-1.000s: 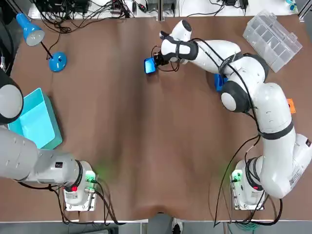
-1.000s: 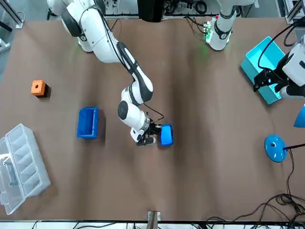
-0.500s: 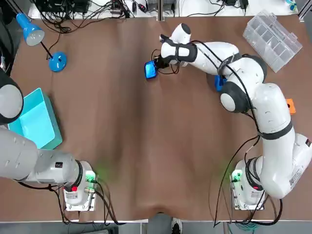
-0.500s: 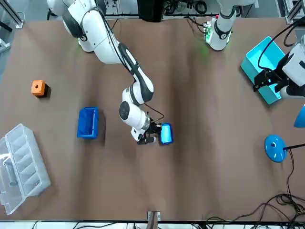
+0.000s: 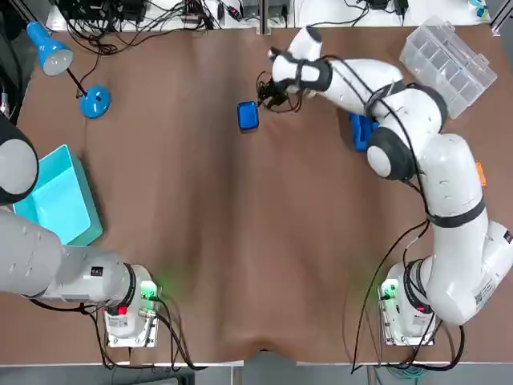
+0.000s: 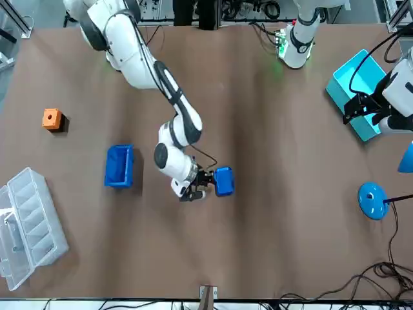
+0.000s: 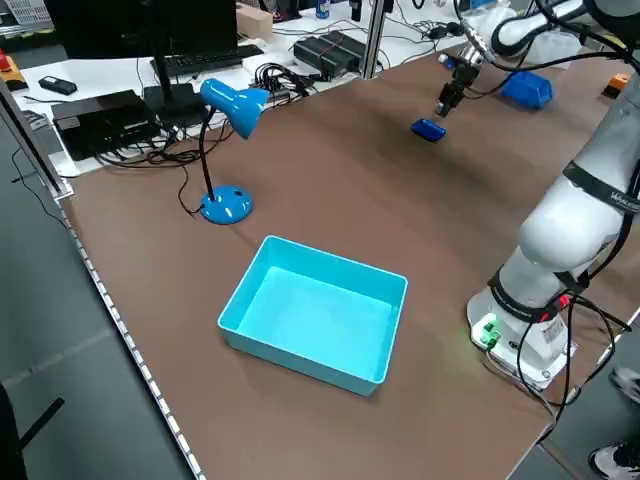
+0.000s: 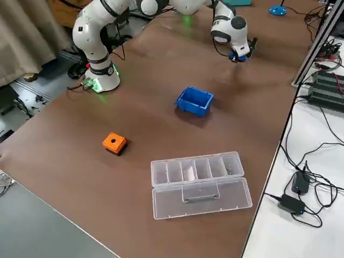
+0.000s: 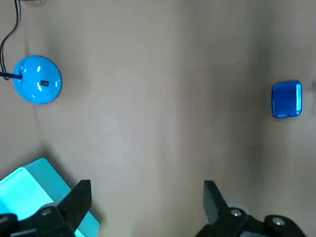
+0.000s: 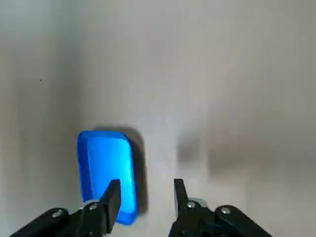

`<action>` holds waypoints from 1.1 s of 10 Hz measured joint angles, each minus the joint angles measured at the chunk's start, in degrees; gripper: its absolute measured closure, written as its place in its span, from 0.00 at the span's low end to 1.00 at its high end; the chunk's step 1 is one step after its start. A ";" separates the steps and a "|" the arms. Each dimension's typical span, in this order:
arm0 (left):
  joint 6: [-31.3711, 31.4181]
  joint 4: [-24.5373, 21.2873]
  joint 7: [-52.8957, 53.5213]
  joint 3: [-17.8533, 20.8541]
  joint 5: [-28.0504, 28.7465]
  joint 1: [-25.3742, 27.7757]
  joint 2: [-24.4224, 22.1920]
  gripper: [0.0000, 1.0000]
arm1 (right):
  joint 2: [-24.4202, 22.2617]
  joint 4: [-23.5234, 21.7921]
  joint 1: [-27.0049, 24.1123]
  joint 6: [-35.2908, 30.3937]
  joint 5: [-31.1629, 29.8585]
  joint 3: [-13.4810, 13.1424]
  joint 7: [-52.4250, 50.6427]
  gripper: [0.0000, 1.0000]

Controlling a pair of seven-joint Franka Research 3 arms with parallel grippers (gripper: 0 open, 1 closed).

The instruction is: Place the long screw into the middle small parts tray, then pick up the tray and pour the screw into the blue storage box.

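1. Right claw (image 10: 147, 185): fingers apart, nothing between them. It sits out at the far middle of the bench (image 5: 240, 241) with the arm stretched long.
2. Small blue tray (image 10: 105, 165) lies flat on the bench just beside the right claw, on the outer side of one finger (image 10: 112, 193). That fingertip overlaps the tray's edge in the wrist view; I can't tell whether they touch.
3. From the left side view the right claw looks to hang a little above the tray, not down on it.
4. Screw: can't make it out in any view.
5. Blue box (image 6: 119, 165) is on the side of the right claw opposite the tray, well apart, so the claw stands between the two. It is upright with its open top up.
6. Left claw (image 9: 146, 190): fingers wide apart and empty, parked over the teal bin (image 9: 29, 187) at its own edge of the bench.
7. From the left claw, the lamp (image 9: 38, 79) base is near and the tray is well apart.
8. Clear case (image 8: 199, 183) and orange block (image 8: 114, 142) are far from both claws, beyond the blue box on the right arm's side.
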 joint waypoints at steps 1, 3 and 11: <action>0.00 0.00 0.00 0.00 0.00 -0.01 0.00 0.00 | -2.39 0.21 -1.14 -5.95 -2.87 -2.55 -2.11 0.44; 0.00 0.02 0.00 0.00 0.00 -0.01 0.00 0.00 | -8.16 0.46 -2.12 -18.61 -7.84 -9.26 -7.98 0.38; 0.00 0.03 0.00 0.03 0.00 0.00 0.04 0.00 | -32.02 -0.87 -9.83 -44.42 -28.01 -25.82 -17.15 0.01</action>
